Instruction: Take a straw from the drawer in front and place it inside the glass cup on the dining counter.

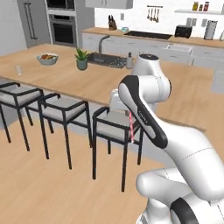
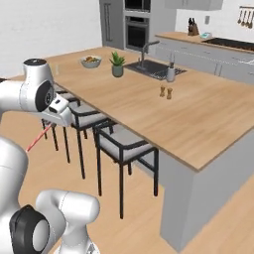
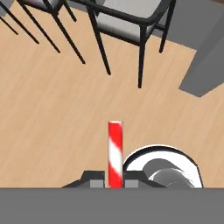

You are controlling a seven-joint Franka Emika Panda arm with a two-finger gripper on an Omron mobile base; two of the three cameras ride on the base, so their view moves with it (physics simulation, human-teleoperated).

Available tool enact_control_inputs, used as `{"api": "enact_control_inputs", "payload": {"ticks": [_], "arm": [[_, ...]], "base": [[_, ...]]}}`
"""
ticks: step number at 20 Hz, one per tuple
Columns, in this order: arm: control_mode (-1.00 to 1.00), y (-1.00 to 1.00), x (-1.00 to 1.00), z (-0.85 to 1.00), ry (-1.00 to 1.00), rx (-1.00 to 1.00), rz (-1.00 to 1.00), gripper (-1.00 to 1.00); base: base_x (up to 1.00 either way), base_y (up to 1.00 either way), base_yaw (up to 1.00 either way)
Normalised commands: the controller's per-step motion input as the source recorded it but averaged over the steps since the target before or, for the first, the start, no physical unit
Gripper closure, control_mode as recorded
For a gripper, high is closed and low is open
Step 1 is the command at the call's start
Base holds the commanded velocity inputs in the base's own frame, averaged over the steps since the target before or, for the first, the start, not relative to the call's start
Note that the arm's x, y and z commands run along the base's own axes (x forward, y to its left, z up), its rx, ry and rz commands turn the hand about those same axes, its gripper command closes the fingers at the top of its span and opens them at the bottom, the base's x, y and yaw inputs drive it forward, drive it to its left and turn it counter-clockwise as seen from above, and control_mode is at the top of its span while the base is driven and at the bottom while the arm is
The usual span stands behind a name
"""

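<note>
— Closest to the lens, what do you see?

— Striped red-and-white drinking straw (image 3: 115,154), thin and straight, rising from between the two dark fingertips of the gripper (image 3: 114,183). The fingers are closed tight against it — no gap on either side. Below it lies light wood floor (image 3: 52,113).

— And from the base cameras?

— In the left base view the straw (image 1: 131,127) hangs down from the hand, just in front of a black-framed stool with a grey seat (image 1: 114,124). In the right base view the straw (image 2: 38,137) slants down and to the left from the gripper (image 2: 50,125), over the floor beside the stools.

— Where is the cup?

— Small clear glass tumbler (image 1: 18,69), standing on the long island counter with the light wood top (image 1: 65,81), near its far left end in the left base view. Whether anything is in it I cannot tell — too small. The straw is well apart from it.

— Other containers?

— White bowl holding fruit (image 1: 47,58) sits near the tumbler; it also shows in the right base view (image 2: 91,61). Beside it is a grey pot with a green plant (image 1: 82,59), and next to that the inset dark sink with its tap (image 1: 106,60). Two small shakers (image 2: 165,93) stand on the countertop.
</note>
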Motion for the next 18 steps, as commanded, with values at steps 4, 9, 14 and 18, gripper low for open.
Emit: {"api": "enact_control_inputs", "payload": {"ticks": [4, 9, 14, 18], "arm": [[1.0, 0.0, 0.0, 0.0, 0.0, 0.0, 0.0, 1.0], [1.0, 0.0, 0.0, 0.0, 0.0, 0.0, 0.0, 1.0], [1.0, 0.0, 0.0, 0.0, 0.0, 0.0, 0.0, 1.0], [1.0, 0.0, 0.0, 0.0, 0.0, 0.0, 0.0, 1.0]], "base": [[0.02, 1.0, -0.36], [0.0, 1.0, -0.35], [0.0, 1.0, -0.33], [0.0, 1.0, -0.29]]}}
